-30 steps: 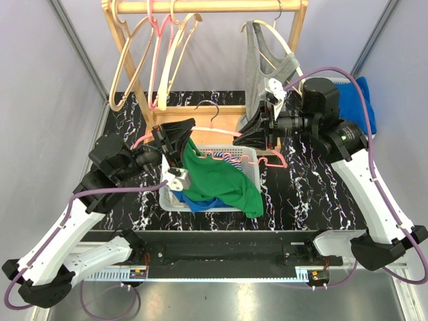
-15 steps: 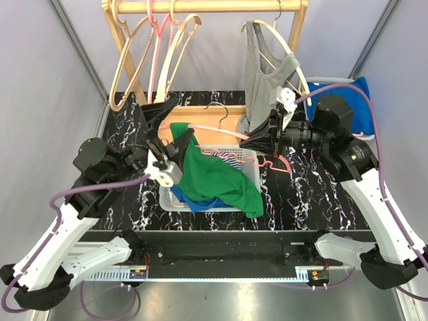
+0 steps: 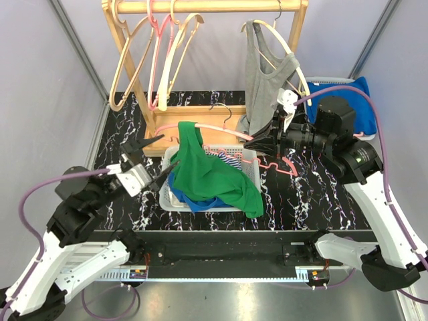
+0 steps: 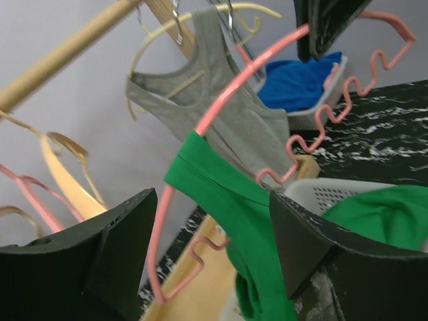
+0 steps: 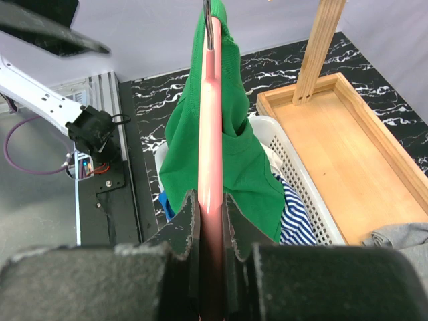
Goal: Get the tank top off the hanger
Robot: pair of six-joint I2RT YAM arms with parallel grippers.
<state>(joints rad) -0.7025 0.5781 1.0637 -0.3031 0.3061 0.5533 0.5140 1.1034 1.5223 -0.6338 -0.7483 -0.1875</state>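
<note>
A green cotton tank top [image 3: 212, 179] hangs by one shoulder strap from a pink plastic hanger with a wavy lower bar [image 3: 224, 132], which is held level above the far rim of a white perforated plastic basket [image 3: 164, 190]. From that strap the body of the top drapes down into the basket and spills over its near right corner. The right gripper [image 3: 253, 142], just beyond the basket's far right corner, is clamped on the hanger; the right wrist view shows the pink bar [image 5: 210, 134] pinched between both black fingers, with the green cloth [image 5: 247, 167] looped over its far end. The left gripper [image 3: 154, 159] hovers at the basket's left side with its jaws spread wide and nothing held between them, and its black fingers [image 4: 87, 254] are apart from both the hanger and the top. Inside the basket, a blue and white striped cloth [image 3: 231, 160] shows beside the green fabric. Behind the basket stands a wooden clothes rack [image 3: 200, 7] carrying a grey tank top [image 3: 262, 73] on a cream hanger
</note>
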